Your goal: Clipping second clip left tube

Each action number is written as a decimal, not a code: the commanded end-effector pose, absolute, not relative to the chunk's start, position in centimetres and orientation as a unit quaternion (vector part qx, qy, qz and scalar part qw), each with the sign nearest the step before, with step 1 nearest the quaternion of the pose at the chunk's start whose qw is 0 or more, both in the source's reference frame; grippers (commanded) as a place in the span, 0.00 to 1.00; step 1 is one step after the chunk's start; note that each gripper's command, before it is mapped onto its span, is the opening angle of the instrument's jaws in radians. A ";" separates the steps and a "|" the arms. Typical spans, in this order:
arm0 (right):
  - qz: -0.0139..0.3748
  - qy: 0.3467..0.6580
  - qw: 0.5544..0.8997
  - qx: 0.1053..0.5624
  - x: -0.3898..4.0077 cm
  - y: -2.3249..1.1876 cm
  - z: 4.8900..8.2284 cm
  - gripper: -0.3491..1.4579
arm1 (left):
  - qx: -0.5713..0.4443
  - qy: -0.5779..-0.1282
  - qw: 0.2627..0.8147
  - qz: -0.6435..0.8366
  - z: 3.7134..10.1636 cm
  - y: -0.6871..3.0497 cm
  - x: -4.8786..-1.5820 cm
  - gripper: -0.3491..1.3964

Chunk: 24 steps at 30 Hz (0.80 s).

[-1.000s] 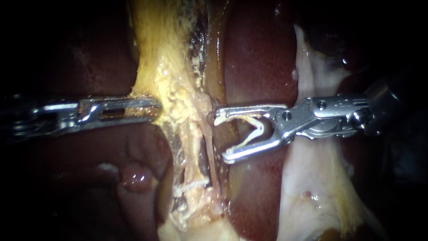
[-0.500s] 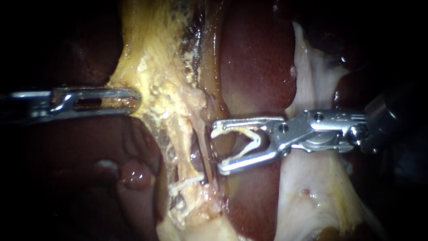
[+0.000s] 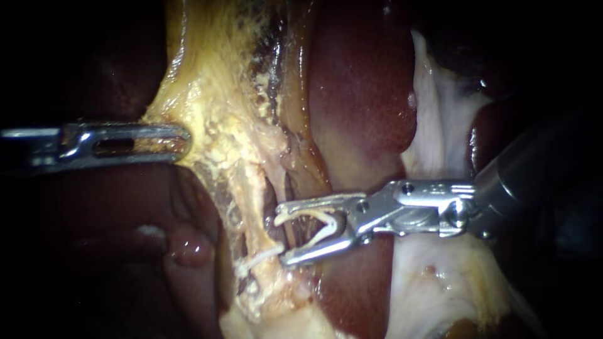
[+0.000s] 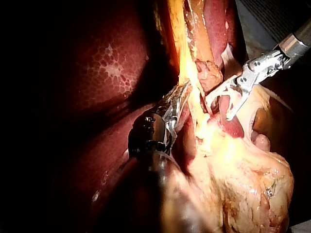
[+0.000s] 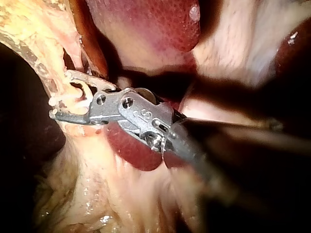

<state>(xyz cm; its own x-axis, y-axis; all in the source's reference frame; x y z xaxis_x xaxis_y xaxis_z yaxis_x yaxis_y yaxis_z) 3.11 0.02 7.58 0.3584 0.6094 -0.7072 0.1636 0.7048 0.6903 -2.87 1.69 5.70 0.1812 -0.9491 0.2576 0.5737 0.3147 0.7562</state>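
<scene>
My left instrument (image 3: 182, 139) comes in from the left, its jaws shut on the yellow fatty tissue (image 3: 220, 135) beside the gallbladder and holding it taut. It shows likewise in the left wrist view (image 4: 181, 96). My right instrument (image 3: 282, 233) stands with jaws wide apart, holding an open white clip (image 3: 317, 225) between them. The jaw tips straddle a thin pinkish tube (image 3: 287, 188) that runs down between them. Just left of the lower jaw tip, a white clip (image 3: 259, 256) sits across the yellow strand. In the right wrist view the right instrument (image 5: 59, 94) reaches into the strands.
Dark red liver (image 3: 361, 81) lies behind the tubes and below the right instrument. Pale whitish tissue (image 3: 440, 276) spreads under the right shaft. A rounded reddish lump (image 3: 188, 246) sits at the lower left. Yellow fatty tissue (image 4: 243, 165) bulks ahead of the left instrument.
My right instrument has moved left and down, so its clip-bearing jaws now reach around the thin tube. My left instrument has drawn the yellow tissue a little further left.
</scene>
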 end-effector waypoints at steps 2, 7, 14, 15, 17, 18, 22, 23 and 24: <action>0.151 0.541 0.748 0.354 3.14 0.03 7.61 0.47 | 0.257 -0.364 0.724 -0.526 5.70 1.69 -2.87 0.00; 0.153 0.536 0.750 0.356 3.19 0.05 7.68 0.46 | 0.256 -0.364 0.724 -0.526 5.69 1.67 -2.88 0.00; 0.155 0.529 0.755 0.355 3.28 0.04 7.76 0.45 | 0.256 -0.364 0.724 -0.527 5.67 1.66 -2.90 0.00; 0.154 0.529 0.755 0.355 3.29 0.03 7.77 0.45 | 0.256 -0.364 0.724 -0.527 5.67 1.66 -2.90 0.00; 0.154 0.529 0.755 0.354 3.32 0.02 7.78 0.45 | 0.255 -0.364 0.724 -0.527 5.68 1.65 -2.90 0.00; 0.156 0.529 0.755 0.355 3.34 0.01 7.79 0.45 | 0.255 -0.364 0.724 -0.527 5.68 1.65 -2.90 0.00; 0.158 0.525 0.757 0.356 3.38 0.00 7.83 0.45 | 0.254 -0.364 0.724 -0.528 5.68 1.65 -2.91 0.00; 0.158 0.525 0.757 0.355 3.39 -0.01 7.84 0.45 | 0.254 -0.364 0.724 -0.528 5.68 1.65 -2.91 0.00; 0.160 0.524 0.756 0.358 3.40 -0.02 7.85 0.45 | 0.254 -0.364 0.724 -0.528 5.68 1.65 -2.91 0.00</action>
<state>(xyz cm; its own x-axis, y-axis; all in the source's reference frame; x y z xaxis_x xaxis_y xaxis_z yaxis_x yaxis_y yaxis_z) 3.41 -0.02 7.87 0.3997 0.6160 -0.6788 0.1317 0.6943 0.7075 -2.91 1.65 5.68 0.1775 -0.9492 0.2599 0.5795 0.3142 0.7520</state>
